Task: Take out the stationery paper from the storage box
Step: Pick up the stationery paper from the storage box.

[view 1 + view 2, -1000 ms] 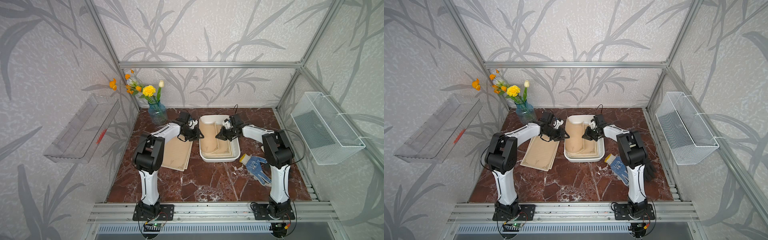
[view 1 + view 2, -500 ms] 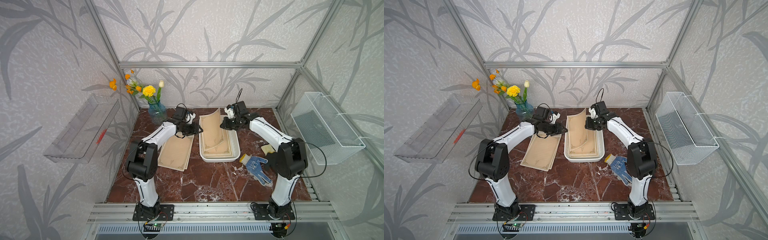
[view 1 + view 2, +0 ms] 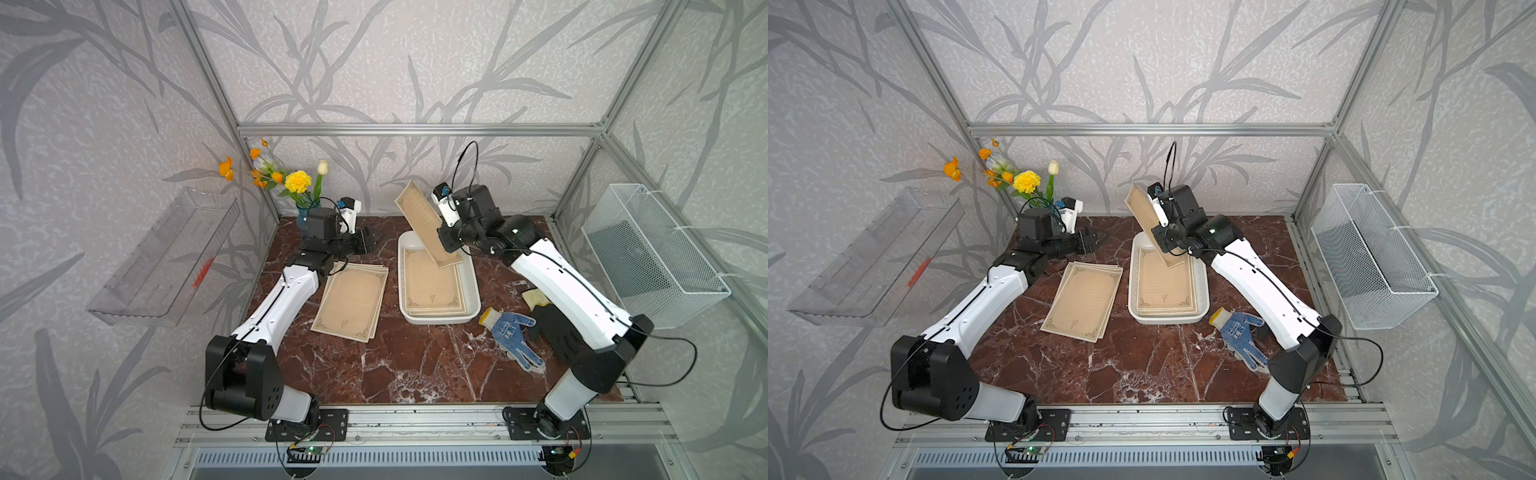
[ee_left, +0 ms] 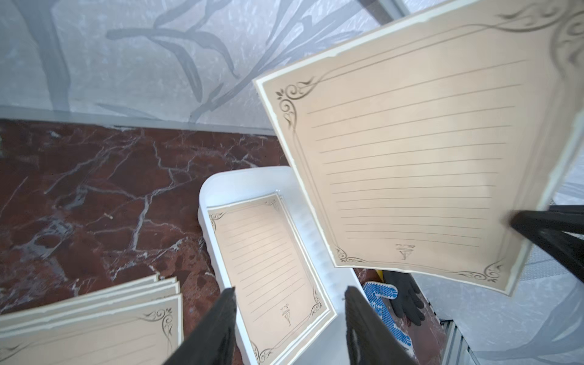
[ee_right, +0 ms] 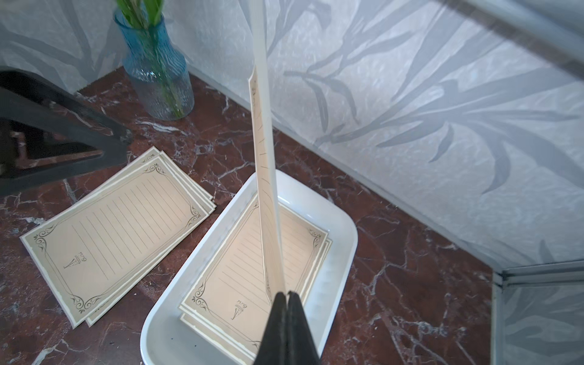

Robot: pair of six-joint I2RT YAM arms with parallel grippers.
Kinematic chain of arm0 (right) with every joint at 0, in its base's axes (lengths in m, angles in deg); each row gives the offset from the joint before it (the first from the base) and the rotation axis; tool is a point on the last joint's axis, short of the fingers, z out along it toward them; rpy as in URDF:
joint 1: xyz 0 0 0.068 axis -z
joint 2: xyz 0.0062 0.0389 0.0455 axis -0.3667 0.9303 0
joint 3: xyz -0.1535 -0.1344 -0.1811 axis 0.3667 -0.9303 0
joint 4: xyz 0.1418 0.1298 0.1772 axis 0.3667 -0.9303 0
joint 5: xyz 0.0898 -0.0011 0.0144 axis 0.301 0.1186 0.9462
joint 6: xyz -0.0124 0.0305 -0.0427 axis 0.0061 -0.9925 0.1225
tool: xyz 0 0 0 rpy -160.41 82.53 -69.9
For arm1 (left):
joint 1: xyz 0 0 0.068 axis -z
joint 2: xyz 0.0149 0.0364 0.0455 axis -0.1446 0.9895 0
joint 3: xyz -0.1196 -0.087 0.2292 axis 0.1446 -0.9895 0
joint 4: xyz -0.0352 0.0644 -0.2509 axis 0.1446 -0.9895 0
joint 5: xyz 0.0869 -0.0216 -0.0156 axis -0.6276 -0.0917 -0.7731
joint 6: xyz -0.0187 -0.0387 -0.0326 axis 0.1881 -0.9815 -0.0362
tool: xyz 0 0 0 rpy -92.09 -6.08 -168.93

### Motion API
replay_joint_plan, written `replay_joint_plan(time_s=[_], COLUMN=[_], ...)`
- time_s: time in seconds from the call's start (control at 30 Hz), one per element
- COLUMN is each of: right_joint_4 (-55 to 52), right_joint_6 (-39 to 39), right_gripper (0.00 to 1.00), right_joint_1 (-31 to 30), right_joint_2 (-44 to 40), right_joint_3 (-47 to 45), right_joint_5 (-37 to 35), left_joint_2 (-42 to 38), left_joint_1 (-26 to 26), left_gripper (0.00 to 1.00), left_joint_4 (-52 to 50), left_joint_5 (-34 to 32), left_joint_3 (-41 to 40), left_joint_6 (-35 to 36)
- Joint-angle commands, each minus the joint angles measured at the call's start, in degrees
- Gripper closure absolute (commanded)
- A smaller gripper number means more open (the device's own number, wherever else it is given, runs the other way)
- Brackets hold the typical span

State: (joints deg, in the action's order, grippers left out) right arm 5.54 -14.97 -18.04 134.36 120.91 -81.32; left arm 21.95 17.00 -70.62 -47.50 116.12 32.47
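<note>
Up it goes: the right gripper [image 5: 287, 297] has its jaws pinched tight on one edge of a stationery paper [image 3: 428, 226], which hangs steeply tilted above the storage box [image 3: 437, 320], high enough to clear the rim; the left gripper [image 4: 289, 294] hovers beside the box, jaws parted and empty, probably waiting to take the sheet; more sheets [image 3: 432, 286] lie flat inside the box; a pile [image 3: 351, 301] rests on the marble table [image 3: 415, 365] just beside it, evidently the drop spot.
</note>
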Motion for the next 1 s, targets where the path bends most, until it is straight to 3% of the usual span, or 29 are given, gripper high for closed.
replay_joint_plan(time_s=[0.0,0.1,0.23,0.3,0.53,0.7,0.97], right_joint_4=[7.1,15.2,22.2,24.0,32.1,33.6,36.3], right_joint_6=[4.2,3.1,2.8,2.7,1.8,0.6,-1.8], right_gripper=[1.00,1.00,1.00,1.00,1.00,1.00,1.00], right_joint_1=[-1.0,-1.0,-0.7,-0.6,-0.1,0.0,0.0], right_joint_2=[-8.5,-16.1,-23.3,-25.8,-34.5,-37.4,-39.3], right_joint_3=[-2.7,-8.8,-13.8,-15.3,-22.2,-24.3,-26.6], right_joint_5=[1.0,5.5,12.4,15.9,25.6,31.8,38.5], left_joint_2=[-2.0,-3.3,-4.9,-5.5,-11.7,-17.9,-22.4], left_joint_1=[-1.2,-1.1,-0.4,0.6,7.5,12.2,13.2], left_gripper=[0.46,0.46,0.46,0.46,0.44,0.43,0.46], left_joint_4=[14.8,24.8,45.5,49.8,50.2,37.1,35.3], left_joint_5=[6.3,9.4,13.7,16.0,22.9,22.7,21.2], left_joint_3=[-2.9,-5.3,-9.8,-10.0,-10.5,-8.6,-7.6], left_joint_6=[-5.9,-8.7,-14.1,-14.0,-0.1,14.4,16.1])
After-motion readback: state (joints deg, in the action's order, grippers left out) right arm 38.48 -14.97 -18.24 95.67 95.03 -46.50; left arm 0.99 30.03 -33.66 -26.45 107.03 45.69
